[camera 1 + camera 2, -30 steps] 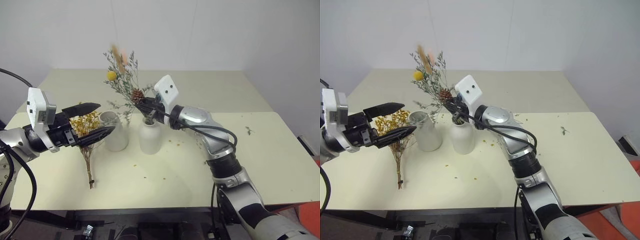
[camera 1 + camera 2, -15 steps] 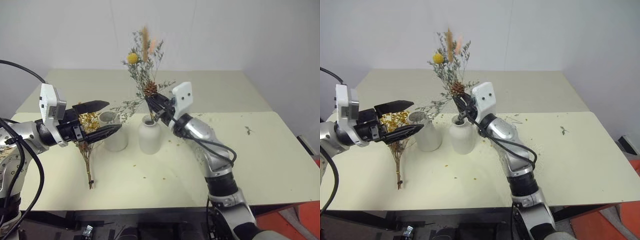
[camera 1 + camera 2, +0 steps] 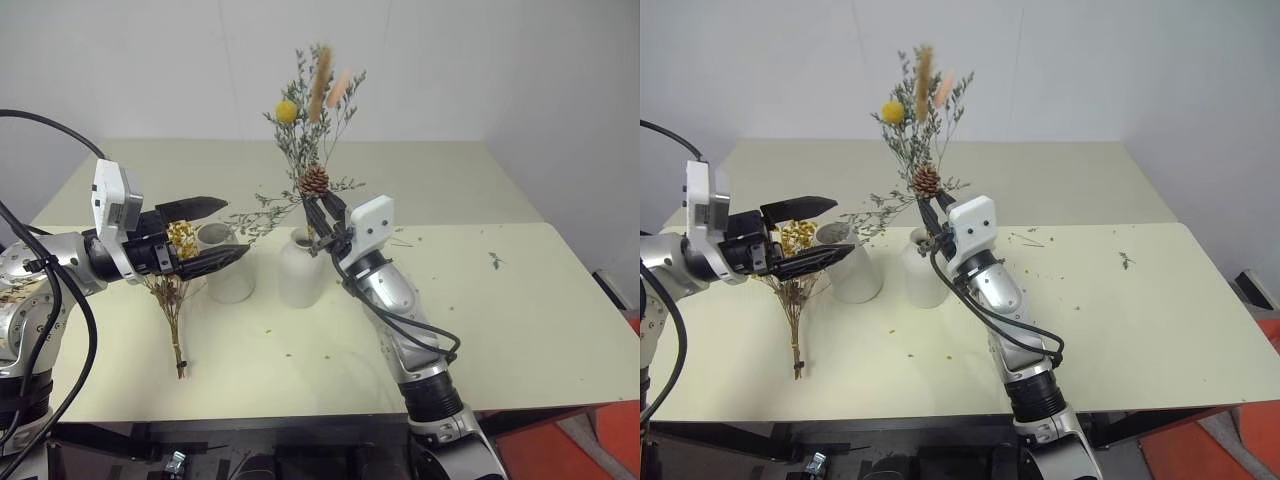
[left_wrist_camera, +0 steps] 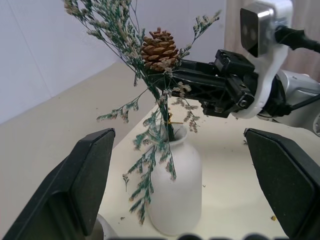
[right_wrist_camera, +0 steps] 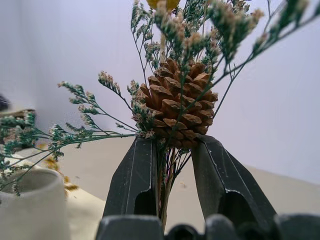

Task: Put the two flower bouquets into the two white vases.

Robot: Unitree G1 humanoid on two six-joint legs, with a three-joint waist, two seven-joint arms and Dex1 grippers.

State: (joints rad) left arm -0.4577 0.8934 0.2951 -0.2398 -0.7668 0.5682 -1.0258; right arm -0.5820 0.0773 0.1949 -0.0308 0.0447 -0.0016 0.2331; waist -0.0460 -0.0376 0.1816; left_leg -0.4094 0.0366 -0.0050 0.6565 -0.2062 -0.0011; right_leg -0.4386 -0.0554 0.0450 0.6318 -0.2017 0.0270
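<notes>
The grey-green bouquet (image 3: 305, 140), with a pine cone (image 4: 159, 49), a yellow ball and pinkish plumes, stands almost upright. Its stems run down into the neck of the bottle-shaped white vase (image 3: 297, 275). My right gripper (image 3: 320, 222) is shut on those stems just under the cone, right above the vase mouth. To the vase's left stands the wide cylinder vase (image 3: 229, 272). The mustard-yellow bouquet (image 3: 170, 300) lies on the table beside it, flower heads towards the vase. My left gripper (image 3: 238, 228) hovers open over those heads, pointing at the vases, with nothing between its fingers (image 4: 90, 180).
The pale table (image 3: 520, 330) carries scattered crumbs around the vases and a small loose sprig (image 3: 497, 261) at the right. A white wall rises behind the table's far edge. My right forearm crosses the table's middle up to the bottle vase.
My right gripper has swung the grey-green bouquet from leaning left to nearly upright over the bottle vase. My left gripper has edged right towards the vases, still open.
</notes>
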